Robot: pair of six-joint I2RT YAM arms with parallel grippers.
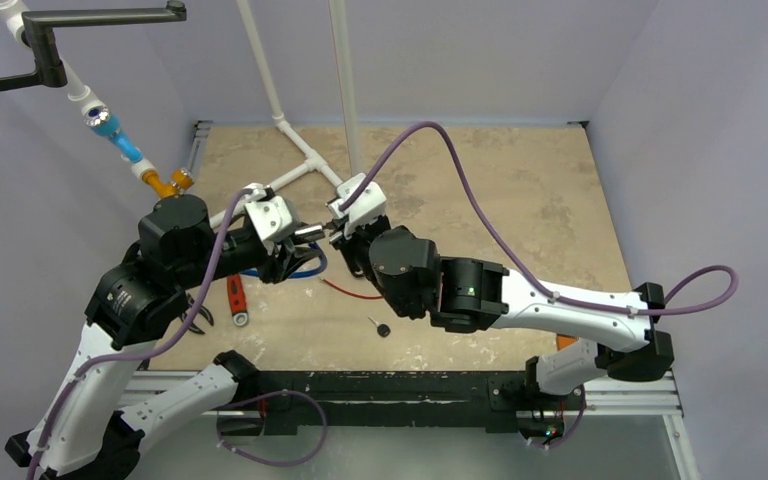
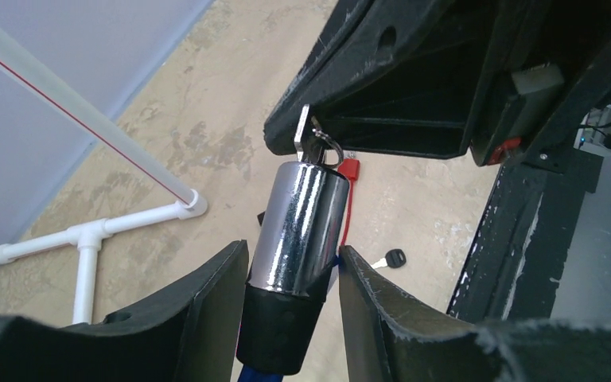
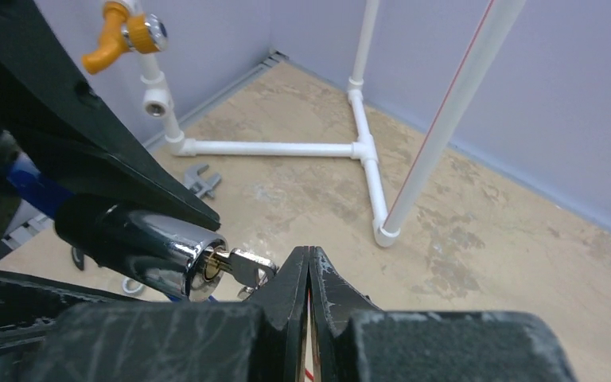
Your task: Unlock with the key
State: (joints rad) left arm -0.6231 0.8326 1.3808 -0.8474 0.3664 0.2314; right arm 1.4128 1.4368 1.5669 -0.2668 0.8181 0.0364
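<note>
A chrome lock cylinder with a black collar and a blue cable stands between the fingers of my left gripper, which is shut on it. A silver key with a ring sits in the keyhole at the cylinder's free end. In the right wrist view the key sticks out of the lock, just left of my right gripper. That gripper is shut with nothing between its fingers; its tip lies beside the key head. From above, both grippers meet at the lock.
A second key with a black head lies on the table near the front. A red-handled wrench and a red wire lie nearby. A white PVC pipe frame stands behind, with an orange valve at the left.
</note>
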